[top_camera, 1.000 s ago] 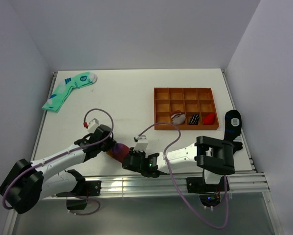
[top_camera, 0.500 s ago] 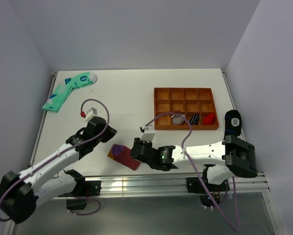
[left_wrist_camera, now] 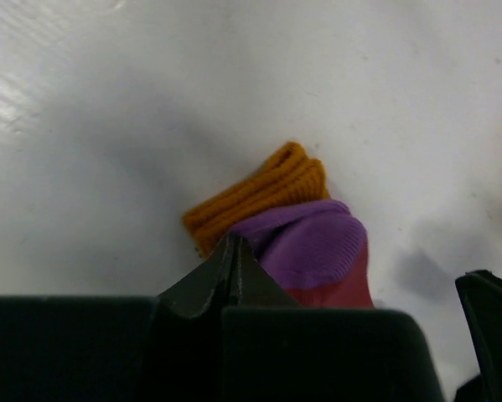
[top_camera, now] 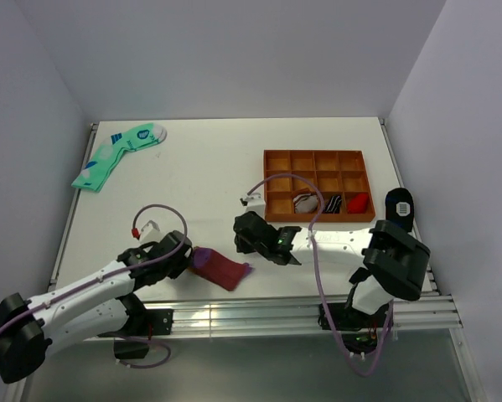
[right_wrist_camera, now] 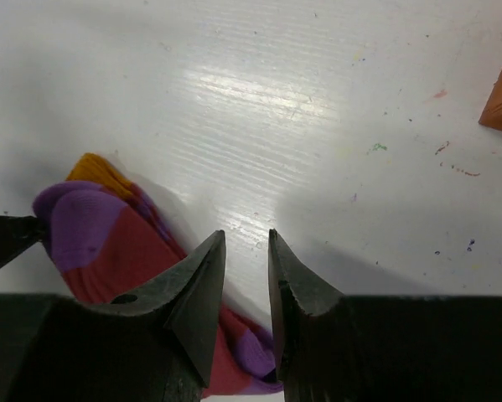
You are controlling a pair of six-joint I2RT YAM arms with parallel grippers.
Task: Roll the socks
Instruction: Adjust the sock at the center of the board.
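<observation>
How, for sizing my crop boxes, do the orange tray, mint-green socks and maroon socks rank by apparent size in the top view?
1. orange tray
2. mint-green socks, laid out long
3. maroon socks, bunched up, so they look smaller

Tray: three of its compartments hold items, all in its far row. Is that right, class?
Not quite. The top external view shows that the tray does have three filled compartments, but they are all in its near row, not its far row.
</observation>
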